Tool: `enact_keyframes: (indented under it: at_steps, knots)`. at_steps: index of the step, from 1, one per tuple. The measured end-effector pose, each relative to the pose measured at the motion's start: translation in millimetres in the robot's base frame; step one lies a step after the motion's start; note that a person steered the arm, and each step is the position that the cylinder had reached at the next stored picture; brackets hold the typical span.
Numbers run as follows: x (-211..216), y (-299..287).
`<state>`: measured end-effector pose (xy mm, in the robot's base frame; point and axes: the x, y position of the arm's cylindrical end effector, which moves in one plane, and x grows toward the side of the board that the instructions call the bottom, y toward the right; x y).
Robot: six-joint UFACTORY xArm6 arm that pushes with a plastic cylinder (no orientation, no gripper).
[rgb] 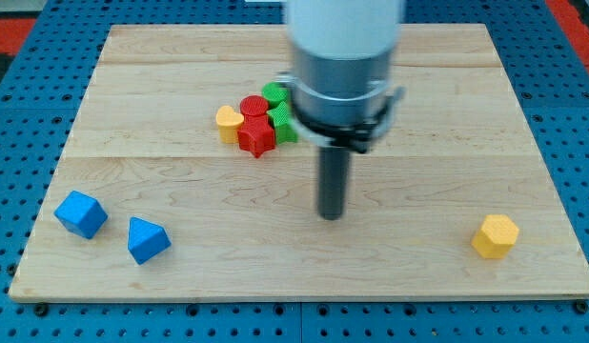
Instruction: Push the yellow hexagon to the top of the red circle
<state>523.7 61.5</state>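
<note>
- Dark rod, no jaws on this rig, so nothing is clenched or released: my tip [331, 215] rests on bare wood, below and to the right of the central cluster and well apart from every block.
- Yellow hexagon [495, 235] sits alone near the view's bottom right, far from the red circle [253, 106], with open board between them.
- It looks like a small, rigid, light block that should slide easily on the smooth wooden board [418, 114]; it may spin off if struck on a corner, so I judge a flat face on its lower-right side is the place to press.
- The arm's housing blurs and covers part of the green blocks [275, 95]; their shapes are hard to tell.
- A red star [256, 137] and a yellow heart-like block [229, 123] crowd the circle.
</note>
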Motion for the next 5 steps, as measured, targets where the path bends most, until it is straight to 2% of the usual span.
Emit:
enact_keyframes:
  at_steps: [2,3,4,5]
  knots:
    - [-27,111]
    - [-24,175]
    - [19,225]
    - [48,195]
